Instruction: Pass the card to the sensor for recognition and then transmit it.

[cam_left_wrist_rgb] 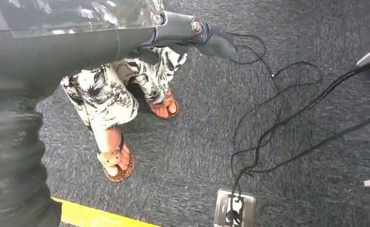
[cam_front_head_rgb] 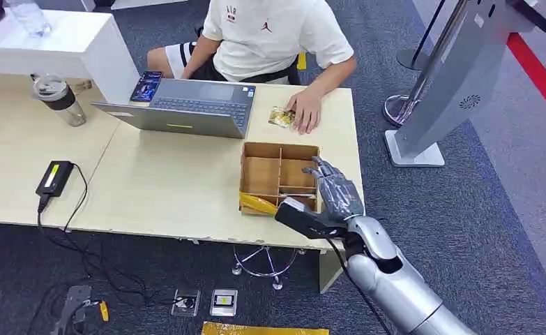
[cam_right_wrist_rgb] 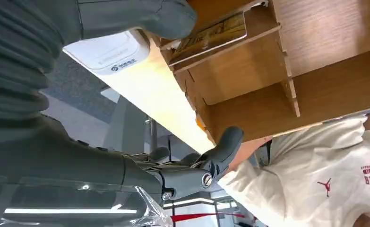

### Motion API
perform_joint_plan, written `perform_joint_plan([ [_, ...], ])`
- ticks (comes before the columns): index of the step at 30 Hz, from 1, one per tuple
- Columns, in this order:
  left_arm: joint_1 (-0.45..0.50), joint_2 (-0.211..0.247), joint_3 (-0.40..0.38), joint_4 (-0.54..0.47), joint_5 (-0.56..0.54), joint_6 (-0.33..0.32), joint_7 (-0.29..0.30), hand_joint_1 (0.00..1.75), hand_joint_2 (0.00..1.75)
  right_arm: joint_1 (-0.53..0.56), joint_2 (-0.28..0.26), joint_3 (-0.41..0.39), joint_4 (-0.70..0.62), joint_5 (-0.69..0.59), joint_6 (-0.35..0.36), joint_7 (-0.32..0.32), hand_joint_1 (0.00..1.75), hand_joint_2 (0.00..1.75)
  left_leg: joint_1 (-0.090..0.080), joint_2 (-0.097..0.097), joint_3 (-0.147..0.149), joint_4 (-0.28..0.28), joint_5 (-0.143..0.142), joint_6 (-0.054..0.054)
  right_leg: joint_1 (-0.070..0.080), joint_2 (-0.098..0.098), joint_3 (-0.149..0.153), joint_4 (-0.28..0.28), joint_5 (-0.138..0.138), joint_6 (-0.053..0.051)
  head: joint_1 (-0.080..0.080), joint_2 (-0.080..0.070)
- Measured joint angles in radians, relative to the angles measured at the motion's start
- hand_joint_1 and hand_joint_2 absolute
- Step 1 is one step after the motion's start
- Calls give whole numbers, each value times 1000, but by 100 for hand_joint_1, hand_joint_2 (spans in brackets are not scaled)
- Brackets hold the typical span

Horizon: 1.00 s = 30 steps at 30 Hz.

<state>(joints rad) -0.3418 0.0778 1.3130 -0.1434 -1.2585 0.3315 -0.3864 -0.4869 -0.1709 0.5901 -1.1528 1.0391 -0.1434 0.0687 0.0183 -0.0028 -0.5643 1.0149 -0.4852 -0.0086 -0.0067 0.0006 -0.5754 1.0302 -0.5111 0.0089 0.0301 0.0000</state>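
right robot hand [cam_front_head_rgb: 334, 190]: fingers spread, holding nothing | just beyond its fingers: wooden divider box [cam_front_head_rgb: 278, 177] on counter [cam_front_head_rgb: 165, 188] | card [cam_right_wrist_rgb: 211, 34] lying in a compartment near its thumb | left robot hand [cam_left_wrist_rgb: 192, 35]: grip unclear

Matt wooden box [cam_front_head_rgb: 278, 171], rough carpet [cam_front_head_rgb: 465, 209]

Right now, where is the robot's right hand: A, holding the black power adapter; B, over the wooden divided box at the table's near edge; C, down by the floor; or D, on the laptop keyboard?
B: the right hand sits over the near right corner of the wooden box, fingers spread.
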Motion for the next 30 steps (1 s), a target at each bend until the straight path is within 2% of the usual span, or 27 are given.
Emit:
perform_joint_plan([
  [7,-2,-3,-7,0,-1,0,0,0,175,-9,-1,0,14,2,4,-8,54,175,0,0,0,0,0,0,0,0,0,0,0,0,0,0],
  [11,-3,-4,-8,0,-3,-2,0,0,175,-10,-1,0,21,1,3,-10,49,175,0,0,0,0,0,0,0,0,0,0,0,0,0,0],
  [21,-6,-9,-10,0,-3,-2,0,0,175,-9,0,0,51,-5,-11,-19,52,175,0,0,0,0,0,0,0,0,0,0,0,0,0,0],
  [30,-8,-13,-15,0,-4,-1,1,0,175,-9,1,0,74,-8,-19,-32,66,175,0,0,0,0,0,0,0,0,0,0,0,0,0,0],
])
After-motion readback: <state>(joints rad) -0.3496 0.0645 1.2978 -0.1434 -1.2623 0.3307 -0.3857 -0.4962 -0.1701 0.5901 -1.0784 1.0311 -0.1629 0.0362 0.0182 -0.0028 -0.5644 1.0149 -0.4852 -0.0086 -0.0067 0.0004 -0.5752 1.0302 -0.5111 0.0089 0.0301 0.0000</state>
